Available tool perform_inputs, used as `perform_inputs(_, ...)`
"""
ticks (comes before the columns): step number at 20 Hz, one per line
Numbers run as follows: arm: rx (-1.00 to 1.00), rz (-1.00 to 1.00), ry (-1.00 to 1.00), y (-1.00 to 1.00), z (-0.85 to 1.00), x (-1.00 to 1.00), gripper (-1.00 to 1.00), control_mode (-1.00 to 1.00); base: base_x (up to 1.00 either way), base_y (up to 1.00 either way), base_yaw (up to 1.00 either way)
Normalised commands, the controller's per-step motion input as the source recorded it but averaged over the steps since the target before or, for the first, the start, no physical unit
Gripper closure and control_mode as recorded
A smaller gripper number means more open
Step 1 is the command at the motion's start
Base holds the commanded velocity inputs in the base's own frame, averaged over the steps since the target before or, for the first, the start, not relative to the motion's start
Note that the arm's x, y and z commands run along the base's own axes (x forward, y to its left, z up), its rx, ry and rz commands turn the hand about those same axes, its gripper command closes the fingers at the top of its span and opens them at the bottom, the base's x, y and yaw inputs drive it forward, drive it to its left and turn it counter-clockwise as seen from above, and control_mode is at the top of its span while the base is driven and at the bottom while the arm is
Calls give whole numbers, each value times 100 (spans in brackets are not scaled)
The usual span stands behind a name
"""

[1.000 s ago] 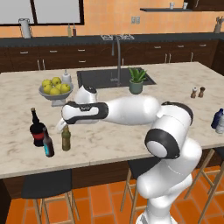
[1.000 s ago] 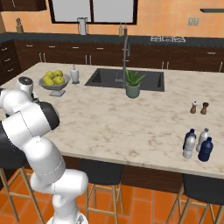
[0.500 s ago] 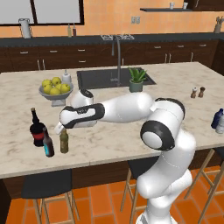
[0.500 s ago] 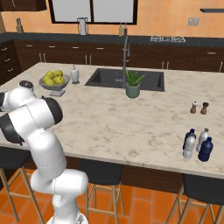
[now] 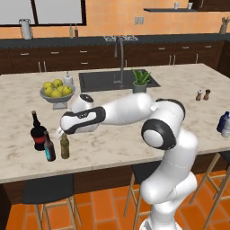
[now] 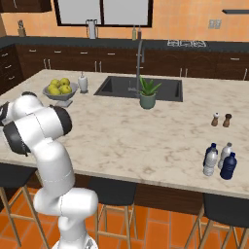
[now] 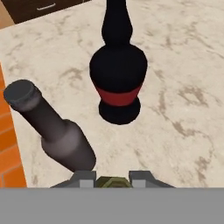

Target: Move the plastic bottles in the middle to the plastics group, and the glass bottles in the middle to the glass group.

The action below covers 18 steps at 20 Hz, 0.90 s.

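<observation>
Fingers (image 7: 112,179) straddling olive bottle (image 5: 65,146) top, grip unclear, wine bottle (image 7: 118,74) red label unreadable

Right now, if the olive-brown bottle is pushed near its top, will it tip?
Probably: the olive-brown bottle is slim with a long neck, so a high push likely tips it. It looks like glass, so probably stiff and breakable. The brown bottle close beside it might get knocked.
</observation>
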Motion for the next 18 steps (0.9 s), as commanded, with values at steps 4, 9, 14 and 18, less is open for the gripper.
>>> perform_inputs(4, 0, 0, -1, 3, -31, 0, 100, -100, 0, 0, 0)
perform_inputs(9, 0, 0, 0, 3, -31, -17, -100, -100, 0, 0, 0)
perform_inputs(14, 0, -1, -1, 1, -24, -29, -100, -100, 0, 0, 0)
perform_inputs(18, 0, -3, -11, -15, -6, -6, -100, -100, 0, 0, 0)
